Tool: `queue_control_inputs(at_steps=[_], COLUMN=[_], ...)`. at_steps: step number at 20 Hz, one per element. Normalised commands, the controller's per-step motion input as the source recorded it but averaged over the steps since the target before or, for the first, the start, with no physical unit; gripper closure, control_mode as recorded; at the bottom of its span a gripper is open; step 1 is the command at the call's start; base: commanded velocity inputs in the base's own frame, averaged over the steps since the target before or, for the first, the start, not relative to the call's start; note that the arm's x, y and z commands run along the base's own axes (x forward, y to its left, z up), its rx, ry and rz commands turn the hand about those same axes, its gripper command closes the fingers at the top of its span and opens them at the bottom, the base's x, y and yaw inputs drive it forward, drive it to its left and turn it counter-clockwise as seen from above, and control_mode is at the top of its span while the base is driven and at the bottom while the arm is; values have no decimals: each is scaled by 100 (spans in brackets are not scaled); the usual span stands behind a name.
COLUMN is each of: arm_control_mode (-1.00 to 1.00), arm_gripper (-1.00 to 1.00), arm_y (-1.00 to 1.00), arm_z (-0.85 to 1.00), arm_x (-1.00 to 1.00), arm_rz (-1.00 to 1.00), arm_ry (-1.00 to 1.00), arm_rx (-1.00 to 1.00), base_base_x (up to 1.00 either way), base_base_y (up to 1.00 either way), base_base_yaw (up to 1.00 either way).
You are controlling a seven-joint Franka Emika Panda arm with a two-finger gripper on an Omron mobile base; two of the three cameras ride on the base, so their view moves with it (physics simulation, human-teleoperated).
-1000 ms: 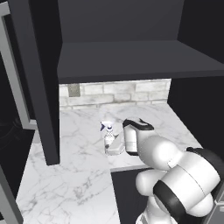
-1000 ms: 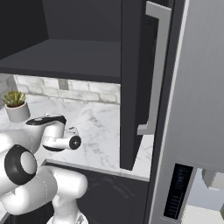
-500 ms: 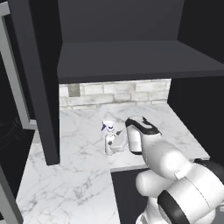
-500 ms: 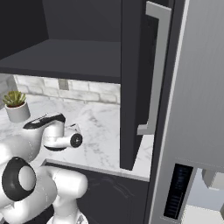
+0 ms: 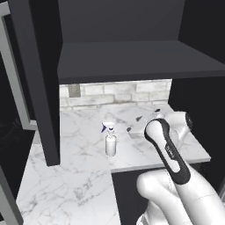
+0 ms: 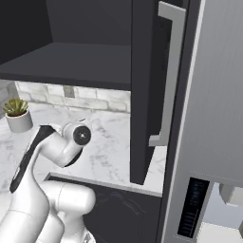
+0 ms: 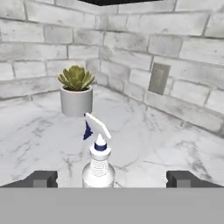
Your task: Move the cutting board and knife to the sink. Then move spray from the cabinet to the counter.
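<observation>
The spray (image 5: 110, 143) stands upright on the counter (image 5: 70, 184), a slim white bottle with a dark blue nozzle piece. My gripper (image 5: 135, 125) hovers just to its right, open and apart from it. In the hand view the spray (image 7: 99, 167) stands a little ahead of the two spread fingertips (image 7: 42, 179), and my gripper (image 7: 113, 179) holds nothing. The black cabinet (image 5: 132, 61) hangs above with its dark shelf bare. The cutting board, the knife and the sink are out of view.
A small potted succulent (image 7: 76, 92) sits in the back corner by the brick wall, with a wall outlet (image 7: 158, 78) to its right. An open cabinet door (image 6: 142, 90) with a long grey handle (image 6: 168, 71) stands beside the steel fridge (image 6: 218, 95).
My gripper has let go of the spray and drawn back to the right, its jaws a bit wider. The bottle now stands free on the counter.
</observation>
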Motion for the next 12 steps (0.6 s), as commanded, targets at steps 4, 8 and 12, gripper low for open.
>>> queue_control_inputs(at_steps=[4,8,12], arm_control_mode=[-100,-100,-100], arm_gripper=[-100,-100,-100], arm_y=[-100,-95,-20], arm_z=[39,51,49], arm_x=[-100,-100,-100], arm_rz=[-17,-13,-2], arm_ry=[11,1,4], arm_rx=[0,3,-2], base_base_x=[0,0,0], base_base_y=[0,0,0], base_base_yaw=[0,0,0])
